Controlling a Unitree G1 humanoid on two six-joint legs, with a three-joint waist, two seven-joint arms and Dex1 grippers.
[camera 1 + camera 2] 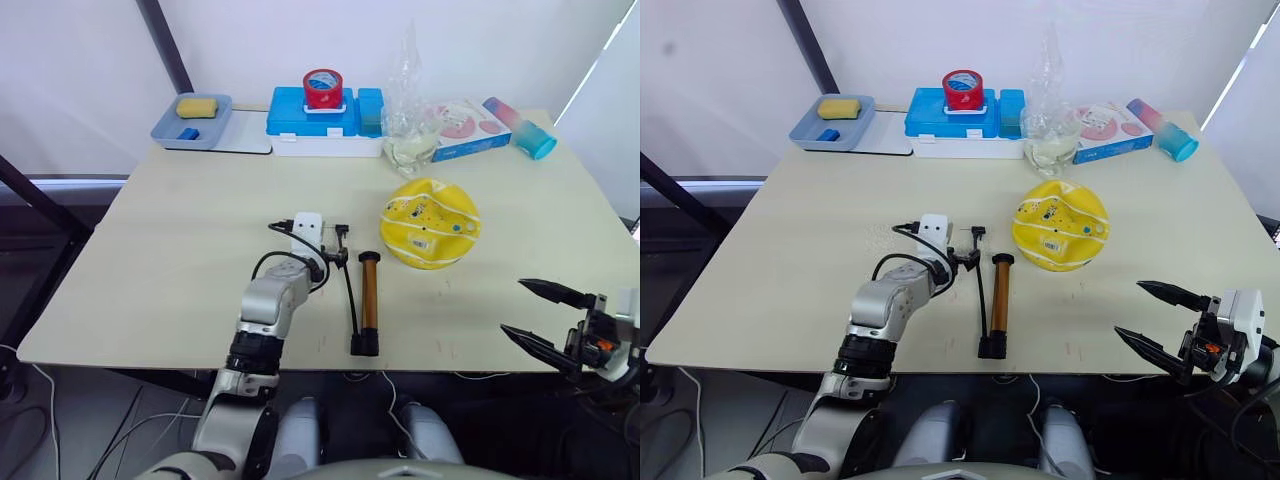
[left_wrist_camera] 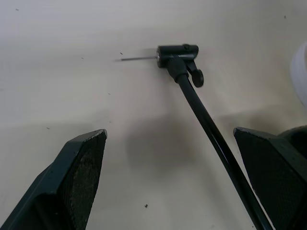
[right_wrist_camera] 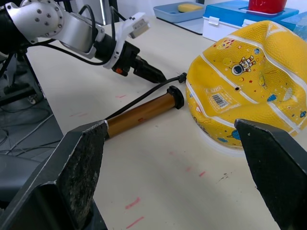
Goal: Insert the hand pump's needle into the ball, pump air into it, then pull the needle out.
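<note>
Pump and ball on table, both claws released.
Pump (image 1: 369, 303) flat mid-table: bronze barrel, black caps, thin black hose (image 2: 206, 120) ending in a needle head. Yellow ball (image 1: 431, 222) just beside its far end, dented, white label up. Left gripper (image 2: 172, 187) wide apart over the hose; right gripper (image 1: 540, 317) spread at the table's near edge.

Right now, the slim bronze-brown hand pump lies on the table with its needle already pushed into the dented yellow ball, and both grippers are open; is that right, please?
Not quite: the needle is not in the dented yellow ball. The left wrist view shows it lying bare on the table at the hose's end. The slim bronze-brown hand pump does lie there, and the left gripper and right gripper are open.
</note>
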